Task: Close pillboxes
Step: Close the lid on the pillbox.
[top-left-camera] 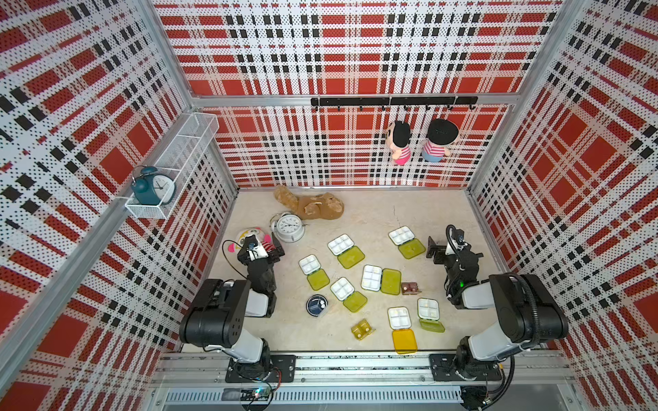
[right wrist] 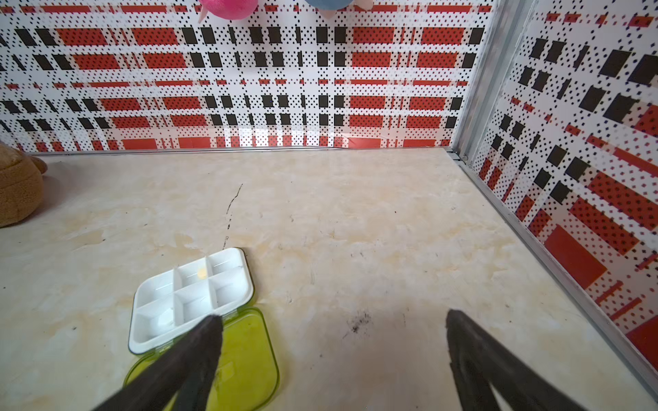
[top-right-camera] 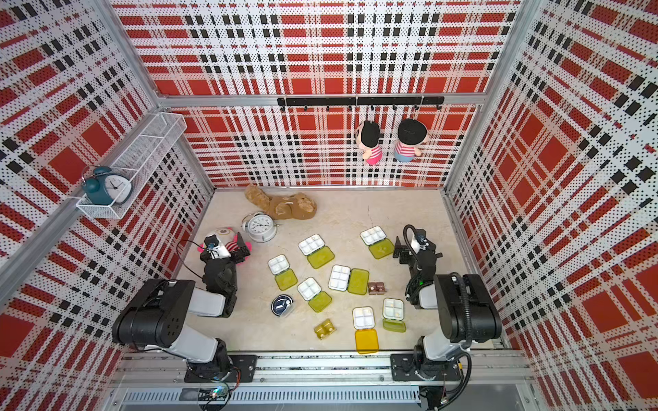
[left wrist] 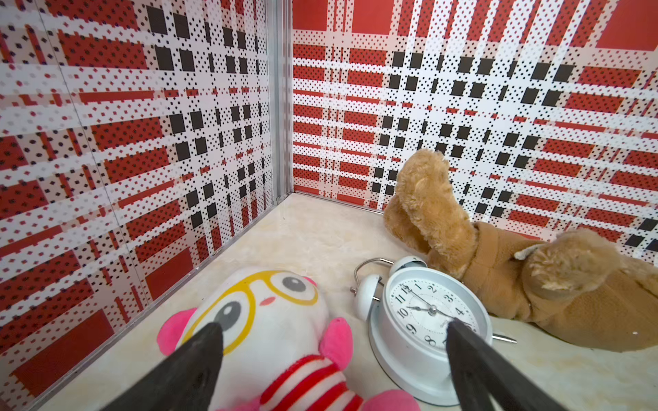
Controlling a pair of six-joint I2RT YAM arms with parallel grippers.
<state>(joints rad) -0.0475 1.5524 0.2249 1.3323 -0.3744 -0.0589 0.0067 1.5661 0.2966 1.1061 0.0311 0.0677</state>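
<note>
1. Left gripper (left wrist: 334, 327) is held spread and empty over a plush toy (left wrist: 270, 320); right gripper (right wrist: 334, 316), likewise spread, is held just beside the far-right pillbox (right wrist: 188, 299).
2. Seven square pillboxes (top-left-camera: 340, 244) are seen scattered mid-table, lids open.
3. Amber box (top-left-camera: 362, 329), brown box (top-left-camera: 409, 287) and navy box (top-left-camera: 317, 305) are found among them; none is judged closed yet.

pillboxes (top-left-camera: 371, 278) lie on the table (top-left-camera: 374, 217), right of the clock (top-left-camera: 290, 227).

Beige tabletop (top-left-camera: 409, 210) — open pillboxes (top-left-camera: 340, 244) scattered; white alarm clock (top-left-camera: 289, 227), brown plush (top-left-camera: 313, 208), white-pink plush (left wrist: 277, 320) at far left.
</note>
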